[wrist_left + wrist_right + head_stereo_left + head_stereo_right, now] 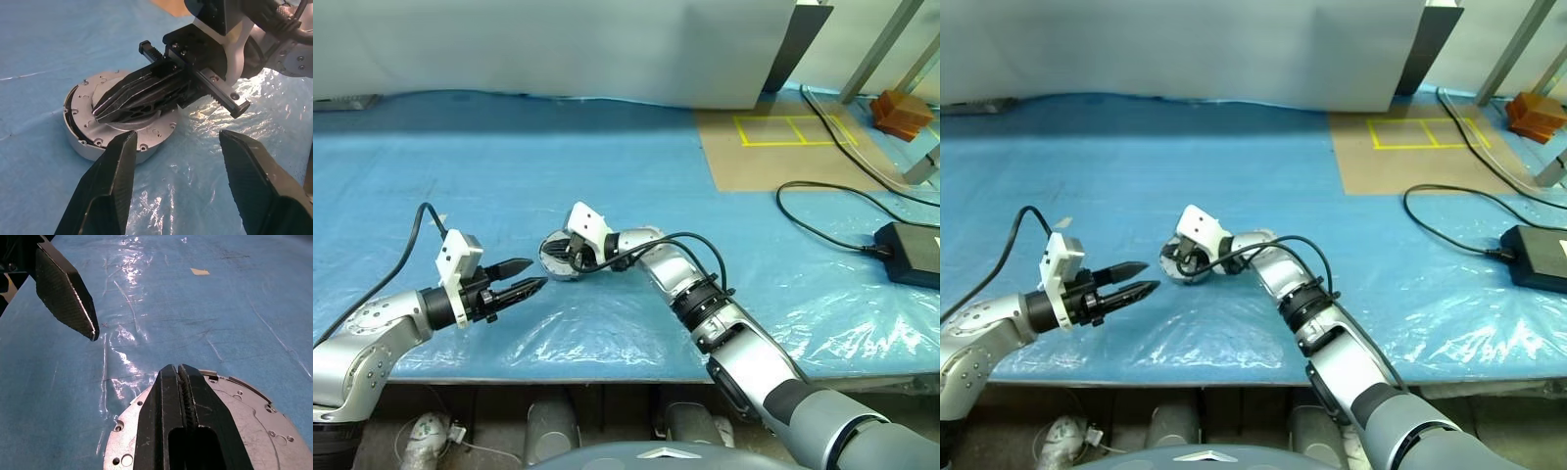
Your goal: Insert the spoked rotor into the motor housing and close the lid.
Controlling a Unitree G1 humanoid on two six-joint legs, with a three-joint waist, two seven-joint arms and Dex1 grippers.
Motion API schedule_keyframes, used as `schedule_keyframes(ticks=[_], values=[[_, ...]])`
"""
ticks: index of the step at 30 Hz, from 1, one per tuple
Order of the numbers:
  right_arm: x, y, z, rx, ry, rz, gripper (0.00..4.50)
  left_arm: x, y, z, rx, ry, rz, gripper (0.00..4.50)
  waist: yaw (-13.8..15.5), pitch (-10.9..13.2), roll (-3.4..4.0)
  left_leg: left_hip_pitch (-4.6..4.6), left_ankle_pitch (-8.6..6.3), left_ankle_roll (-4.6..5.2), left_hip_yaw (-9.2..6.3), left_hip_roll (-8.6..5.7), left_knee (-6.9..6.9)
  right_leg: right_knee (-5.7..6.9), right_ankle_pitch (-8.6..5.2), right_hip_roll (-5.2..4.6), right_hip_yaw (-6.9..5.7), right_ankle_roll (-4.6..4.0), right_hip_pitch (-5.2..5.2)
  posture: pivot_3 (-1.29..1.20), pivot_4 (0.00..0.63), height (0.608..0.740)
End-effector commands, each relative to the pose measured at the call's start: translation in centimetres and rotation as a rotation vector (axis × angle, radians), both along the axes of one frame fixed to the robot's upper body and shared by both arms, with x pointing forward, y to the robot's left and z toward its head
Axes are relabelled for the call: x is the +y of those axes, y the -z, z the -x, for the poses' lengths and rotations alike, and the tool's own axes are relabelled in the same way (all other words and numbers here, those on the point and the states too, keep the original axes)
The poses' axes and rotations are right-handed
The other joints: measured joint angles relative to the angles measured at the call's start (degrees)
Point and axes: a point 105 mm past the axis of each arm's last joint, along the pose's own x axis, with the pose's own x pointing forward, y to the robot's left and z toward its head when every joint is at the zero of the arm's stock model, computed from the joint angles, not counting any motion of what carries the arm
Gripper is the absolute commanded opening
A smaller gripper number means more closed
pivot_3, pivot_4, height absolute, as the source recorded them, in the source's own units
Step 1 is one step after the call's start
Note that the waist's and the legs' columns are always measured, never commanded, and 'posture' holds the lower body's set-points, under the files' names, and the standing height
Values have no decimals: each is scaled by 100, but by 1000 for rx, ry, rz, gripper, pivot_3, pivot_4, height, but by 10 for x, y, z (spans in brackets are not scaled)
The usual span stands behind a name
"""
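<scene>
The round grey motor housing rests on the blue sheet in front of me, a little left of centre. The lid, a grey plate with small holes around its rim, sits on top of it. A dark gap shows along one side between lid and housing. My right gripper is shut, and its fingers lie flat across the lid's raised centre. My left gripper hovers open just left of the housing, pointing at it with nothing between its fingers. The spoked rotor is hidden.
Blue plastic sheet covers the table, whose front edge is close to me. A black power adapter with its cable lies at the right. Brown board with yellow tape and an orange object sit far right.
</scene>
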Motion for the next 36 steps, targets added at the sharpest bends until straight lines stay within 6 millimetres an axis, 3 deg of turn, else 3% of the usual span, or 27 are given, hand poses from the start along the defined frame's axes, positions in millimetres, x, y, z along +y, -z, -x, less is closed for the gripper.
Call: schedule_keyframes(ticks=[1, 6, 9, 10, 13, 23, 28, 33, 36], values=[[-5, 7, -1, 105, 26, -28, 10, -5, -11, 0, -46, 11, 8, 2787, -1, 0, 1, 8, 0, 0, 0, 0, 0, -1, -1, 0, 0, -1, 8, 0, 150, 740], [-9, -77, -15, 92, 50, -391, 10, -8, -17, -1, -63, 13, 46, 2787, 9, 3, 5, -3, 0, 1, 0, 1, 0, -5, -3, 0, 0, -4, 1, 0, 150, 740], [-16, -94, -16, 43, 35, -404, 10, -11, -16, 2, -62, 34, 28, 2787, 5, 3, 4, -23, 1, 1, 0, 2, 0, -3, -3, 4, 1, -4, -25, 0, 150, 740], [-17, -92, -14, 69, 16, -384, 10, -12, -14, 2, -55, 35, 23, 2787, 5, 2, 3, -26, 1, 1, 0, 4, 0, -3, -2, 7, 0, -3, -28, 0, 150, 740], [-19, -88, -9, 119, -17, -369, 850, -12, -13, 0, -50, 32, 18, 2787, 4, 2, 2, -26, 0, 0, 0, 5, -10, -7, -2, 10, -1, -2, -28, 0, 150, 740], [-17, -77, -7, 74, -16, -321, 4345, -12, -12, -2, -45, 24, 36, 2787, 4, 2, 3, -39, 1, -1, 0, 3, -17, -7, -2, 9, -3, -3, -43, 0, 150, 740], [-13, -58, 6, 48, -78, -227, 4454, -3, 0, 4, -27, 3, -20, 2787, -6, 2, 2, -39, 1, -1, 0, 4, -19, -10, -1, 10, -3, 0, -43, 0, 150, 740], [-14, -29, 4, -31, -68, -99, 4454, 10, 11, 7, -6, -31, -62, 2787, -3, 2, 3, -42, 1, -1, 0, 5, -19, -10, -2, 10, -6, -3, -44, 0, 150, 740], [-15, -22, 1, -40, -57, -85, 4454, 11, 12, 8, -4, -28, -68, 2787, 2, 2, 3, -42, 0, -1, 0, 2, -14, -9, -3, 3, -4, -4, -43, 0, 150, 740]])
